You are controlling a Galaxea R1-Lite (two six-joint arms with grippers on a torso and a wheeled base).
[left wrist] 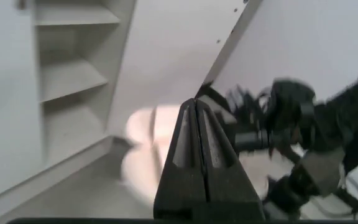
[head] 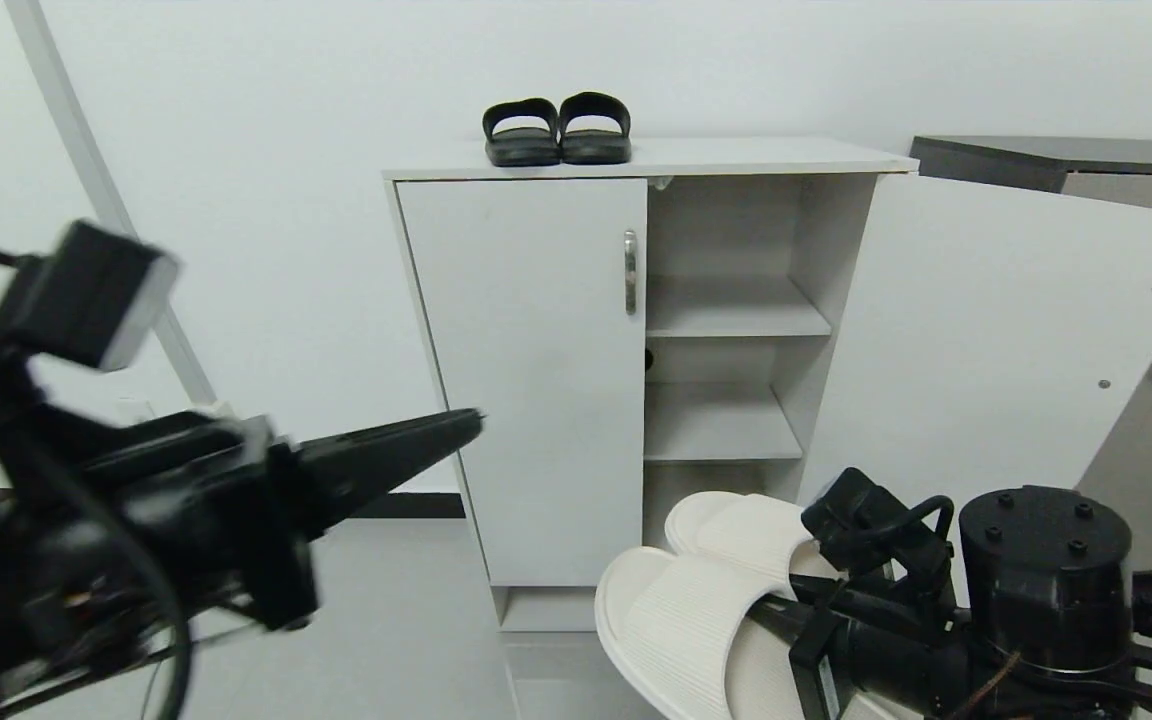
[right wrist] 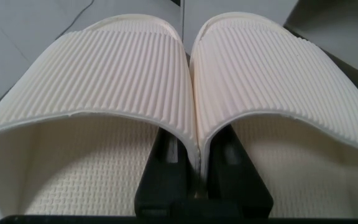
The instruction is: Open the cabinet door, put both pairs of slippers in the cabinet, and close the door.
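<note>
White slippers [head: 706, 600] are in our right tool [right wrist: 199, 155]. Its fingers [right wrist: 166, 174] go one into each slipper and pinch the two inner strap walls together, so the pair hangs side by side and touching. The toes point away from the wrist, toward the cabinet [head: 736, 155]. We see the pair low down, near the bottom of the open bay and not yet inside it.

Progress as we read it:
- Done: the right door [head: 986, 350] is swung wide open, and the middle shelf [head: 726, 315] and lower shelf [head: 716, 430] are exposed. The left door [head: 526, 380] is shut, and we likely don't need it.
- In hand: the white pair is grasped and needs to go into the bay.
- Left to do: place the white pair, then fetch the black slippers [head: 556, 130] from the cabinet top, above the shut door. Then place those and close the right door. We'd call it roughly a third done.

Left tool [left wrist: 196, 112] has its fingers pressed together on nothing. It hangs in front of the left door and well apart from both pairs.

White pair: cream colour, wide ribbed straps, waffle-textured footbeds, thick soles. They look like soft foam, so we expect the straps to flex under the pinch. Black pair: open-toe slides, upright, side by side and touching.
</note>
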